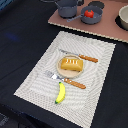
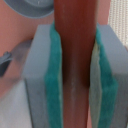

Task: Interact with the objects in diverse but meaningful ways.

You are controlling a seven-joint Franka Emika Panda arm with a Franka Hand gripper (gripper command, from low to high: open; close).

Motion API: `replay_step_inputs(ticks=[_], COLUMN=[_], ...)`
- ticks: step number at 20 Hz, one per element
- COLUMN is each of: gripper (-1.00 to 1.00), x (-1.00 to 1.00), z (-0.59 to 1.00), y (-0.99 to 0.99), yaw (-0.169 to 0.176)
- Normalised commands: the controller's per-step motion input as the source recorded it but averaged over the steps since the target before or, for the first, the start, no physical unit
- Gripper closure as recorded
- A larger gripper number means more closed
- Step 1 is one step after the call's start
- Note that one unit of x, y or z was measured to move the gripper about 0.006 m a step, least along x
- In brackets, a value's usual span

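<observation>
arm: not showing anywhere in the exterior view; its place over the table cannot be told.
sausage [image 2: 75, 65]: running off two opposite edges of the wrist picture, both ends cut off.
gripper [image 2: 75, 75]: only the grey fingers and teal pads [image 2: 52, 80] showing, cropped by the frame.
grey pot [image 1: 66, 7]: its top being cut off by the exterior view's upper edge.
white bowl [image 1: 123, 17]: partly lying beyond the exterior view's right edge.
tomato [image 1: 88, 14]: small and blurred, detail not readable.
wrist background: blurring into pink and grey shapes, unidentifiable.
</observation>
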Motion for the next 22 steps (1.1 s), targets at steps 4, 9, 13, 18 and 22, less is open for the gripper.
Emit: replay_step_inputs(ticks=[4,9,13,18,22], gripper=[1.00,1.00,1.00,1.00,1.00], x=[0.73,0.77,0.76,0.72,0.70], z=[0.36,0.39,0.39,0.33,0.31], y=[0.48,0.51,0.52,0.50,0.50], yaw=[0.000,0.000,0.000,0.000,0.000])
